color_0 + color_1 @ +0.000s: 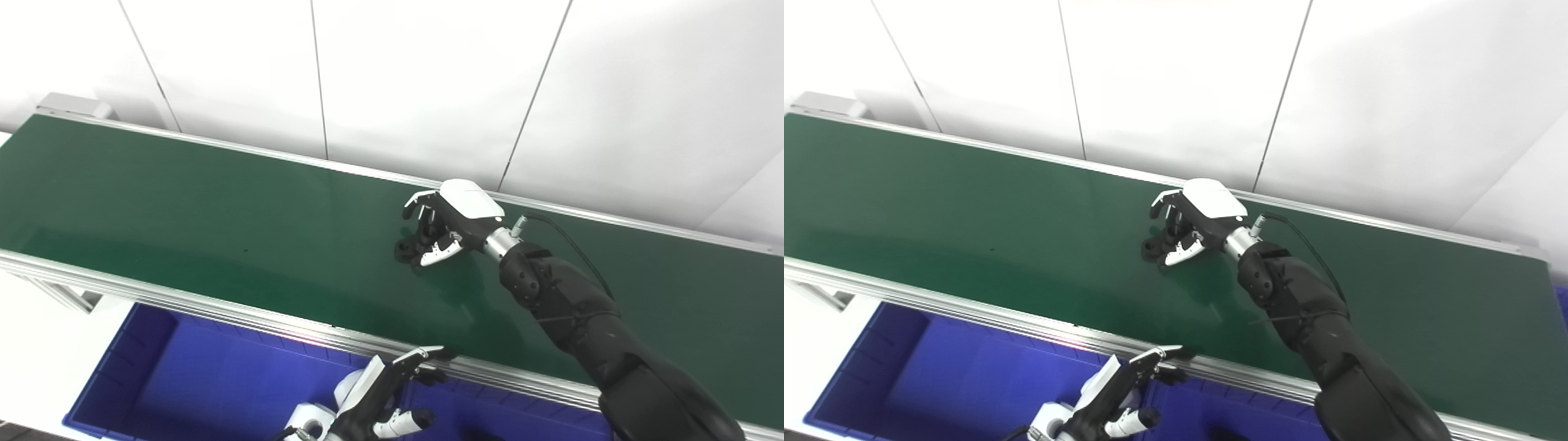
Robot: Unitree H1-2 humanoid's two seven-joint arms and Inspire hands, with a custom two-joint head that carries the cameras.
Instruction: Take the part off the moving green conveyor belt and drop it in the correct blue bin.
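A small black part [404, 249] lies on the green conveyor belt [184, 214] near its middle. My right hand [444, 226] reaches over the belt from the right, and its fingers and thumb curl down around the part, which sticks out to the left from under them and still touches the belt. Down at the picture's bottom edge, my left hand [380, 398] is open with its fingers spread. It holds nothing and hovers over the blue bin [184, 380], its fingertips near the belt's front rail.
The belt's aluminium front rail [184, 300] runs between the belt and the bins. A second blue bin section [490, 416] shows to the right of the left hand. White wall panels stand behind the belt.
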